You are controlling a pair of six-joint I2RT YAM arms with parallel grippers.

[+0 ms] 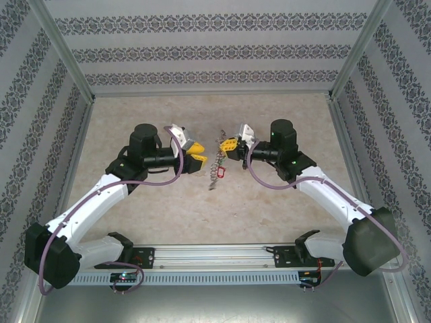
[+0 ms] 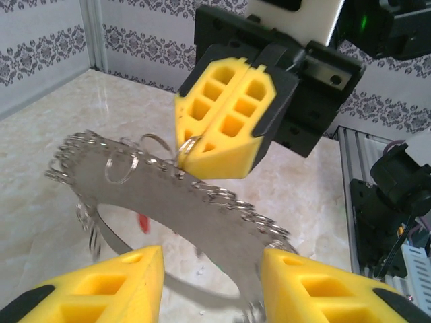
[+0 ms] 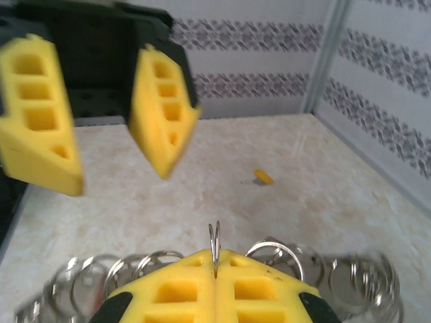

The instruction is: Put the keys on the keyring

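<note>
Marble-look table (image 1: 135, 208), centre of the overhead frame: the right gripper (image 1: 229, 145) is clamped on a small ring of the keyring (image 2: 202, 217), with its metal band dangling below. The left gripper (image 1: 195, 151) is partly open and empty. Approach slowly and grip the band squarely.

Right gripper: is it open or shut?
Shut. The right gripper has its yellow fingers pressed together, with a small silver ring pinched upright between the tips.
</note>
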